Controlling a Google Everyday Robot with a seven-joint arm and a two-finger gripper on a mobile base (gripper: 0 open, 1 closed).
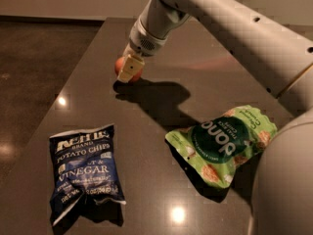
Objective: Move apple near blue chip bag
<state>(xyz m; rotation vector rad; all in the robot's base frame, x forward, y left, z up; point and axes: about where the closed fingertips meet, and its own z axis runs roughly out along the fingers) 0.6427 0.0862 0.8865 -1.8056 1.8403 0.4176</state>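
The small red-orange apple (pixel 120 65) is held in my gripper over the dark table (pixel 146 126) at the far left, partly hidden behind the fingers (pixel 129 70). The gripper is a little above the table, right at the apple, reaching in from the upper right. The blue chip bag (pixel 84 168), navy with white "POTATO CHIPS VINEGAR" lettering, lies flat at the front left, well apart from the apple and nearer the camera.
A green chip bag (pixel 222 143) with a dark green circle lies at the front right. My white arm (pixel 234 28) crosses the upper right of the view. The table's left edge runs close to the apple and the blue bag, with floor beyond.
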